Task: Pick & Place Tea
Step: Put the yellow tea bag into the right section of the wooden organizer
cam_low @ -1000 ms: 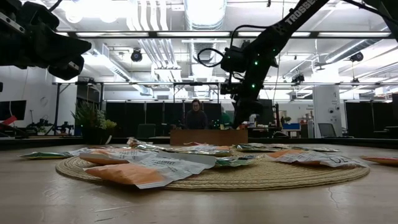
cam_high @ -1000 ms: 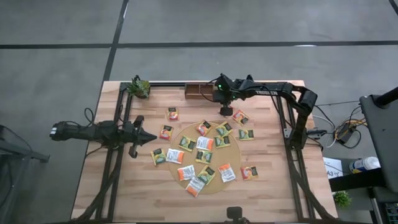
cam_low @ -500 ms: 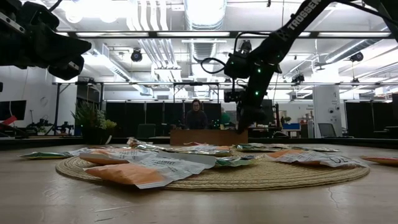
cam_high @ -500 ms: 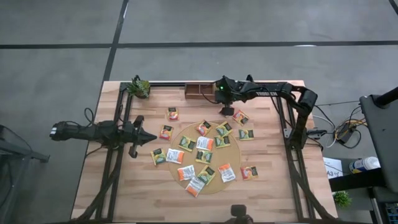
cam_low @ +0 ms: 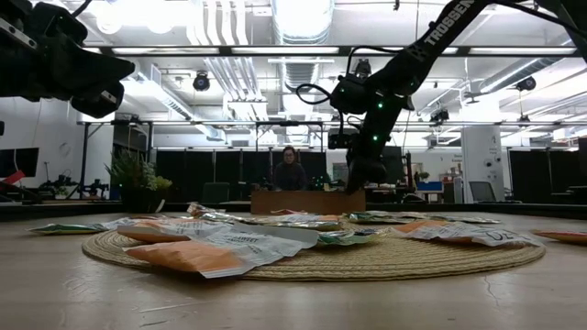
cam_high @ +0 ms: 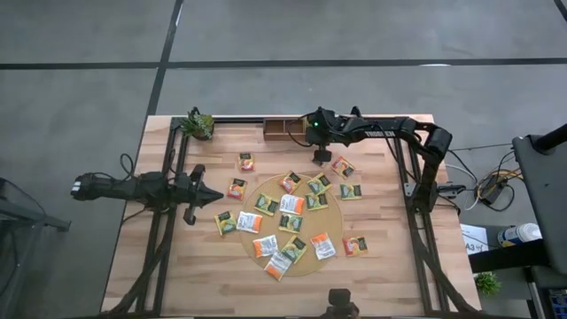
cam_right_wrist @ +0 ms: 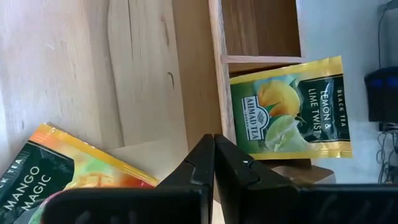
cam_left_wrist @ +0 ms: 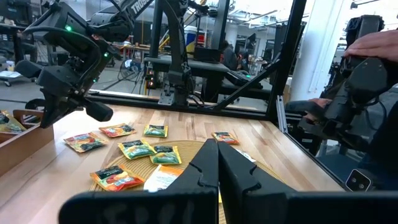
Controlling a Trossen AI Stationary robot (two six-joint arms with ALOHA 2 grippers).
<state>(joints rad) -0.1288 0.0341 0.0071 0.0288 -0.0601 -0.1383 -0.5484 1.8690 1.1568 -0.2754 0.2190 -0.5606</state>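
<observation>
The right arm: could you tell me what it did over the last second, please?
The right gripper, shut and empty, drew slightly back toward the wooden tray at the table's far edge. Nothing was gripped or released. The left gripper and the tea sachets stayed put.

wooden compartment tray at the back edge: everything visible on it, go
The wooden compartment tray is a small brown box of plain wood with thin dividers, sitting flat at the table's far edge, beside the small potted plant. In the right wrist view, a green and yellow lemon and lime sachet lies partly in one compartment, overhanging the wall; the neighbouring compartment looks bare. The right gripper, jaws shut, hovers close by, not touching it.
</observation>
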